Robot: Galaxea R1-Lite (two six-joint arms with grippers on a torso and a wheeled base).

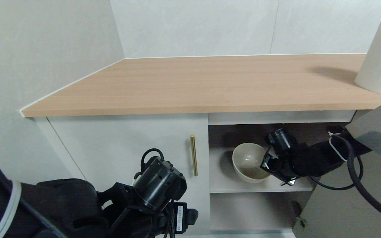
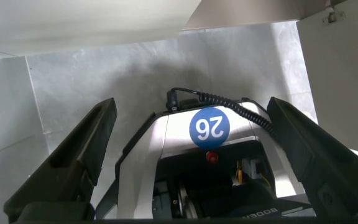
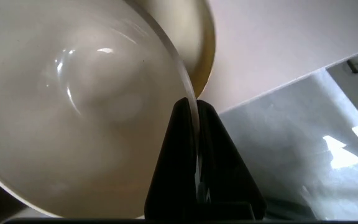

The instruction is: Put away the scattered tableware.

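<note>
Bowl (image 1: 249, 162), rim in clamp of right hand (image 1: 266, 164), seemingly tilted on cabinet shelf (image 1: 223, 182); left hand (image 2: 191, 109) with fingers apart.

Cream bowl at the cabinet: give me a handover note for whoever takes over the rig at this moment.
Right tool: shut on the rim of the cream bowl, inside the open right half of the cabinet.
Left tool: open, empty, low in front of the closed left door.
Bowl: tilted, over the upper shelf; I cannot tell if it rests there.
Done: the bowl is inside the cabinet.
Left: set it flat, release, withdraw the right arm, then probably shut the right door.
</note>
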